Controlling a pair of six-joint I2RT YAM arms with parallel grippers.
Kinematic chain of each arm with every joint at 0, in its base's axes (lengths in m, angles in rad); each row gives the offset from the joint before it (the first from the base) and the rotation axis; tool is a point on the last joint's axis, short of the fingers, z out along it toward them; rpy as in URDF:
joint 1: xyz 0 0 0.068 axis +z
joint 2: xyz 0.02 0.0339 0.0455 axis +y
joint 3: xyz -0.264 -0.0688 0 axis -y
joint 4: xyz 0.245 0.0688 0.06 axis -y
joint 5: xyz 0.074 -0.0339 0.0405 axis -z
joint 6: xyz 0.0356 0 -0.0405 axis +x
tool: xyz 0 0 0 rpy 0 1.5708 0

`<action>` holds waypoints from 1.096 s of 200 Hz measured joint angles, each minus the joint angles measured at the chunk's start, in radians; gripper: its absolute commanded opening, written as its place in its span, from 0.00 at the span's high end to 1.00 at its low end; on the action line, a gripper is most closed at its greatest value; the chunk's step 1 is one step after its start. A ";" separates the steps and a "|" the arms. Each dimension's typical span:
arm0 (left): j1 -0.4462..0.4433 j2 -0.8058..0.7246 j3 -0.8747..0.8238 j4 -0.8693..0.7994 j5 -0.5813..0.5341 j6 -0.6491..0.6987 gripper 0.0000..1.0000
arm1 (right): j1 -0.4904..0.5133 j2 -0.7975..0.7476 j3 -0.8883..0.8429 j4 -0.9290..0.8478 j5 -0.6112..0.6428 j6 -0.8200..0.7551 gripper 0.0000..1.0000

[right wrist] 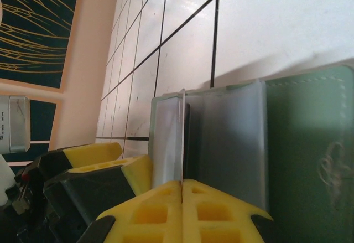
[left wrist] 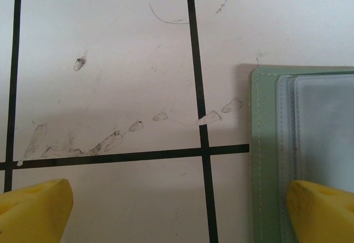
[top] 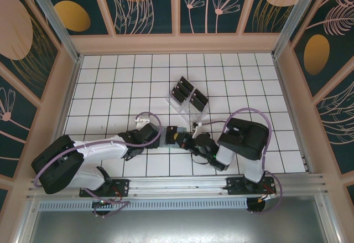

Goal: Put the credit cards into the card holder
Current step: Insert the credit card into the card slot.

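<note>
Credit cards: several thin, near-black rectangles, all alike. I see them standing tilted in the slots of a clear rack, towards the middle of the white gridded table.

Card holder: a soft sage-green bifold with pale stitching along its edge. It lies open and flat on the table, with its paler blue-grey sleeves facing up. In my right wrist view a thin dark strip stands on edge at those sleeves. Whether it is a card I cannot tell.
</note>
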 measured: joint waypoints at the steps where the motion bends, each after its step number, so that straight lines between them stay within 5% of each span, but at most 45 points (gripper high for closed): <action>1: 0.000 0.000 0.000 0.000 0.000 0.000 0.02 | 0.000 0.000 -0.001 0.001 0.000 0.000 1.00; 219: 0.000 0.000 0.000 0.000 0.000 0.000 0.02 | 0.027 0.031 -0.010 0.032 0.030 0.098 1.00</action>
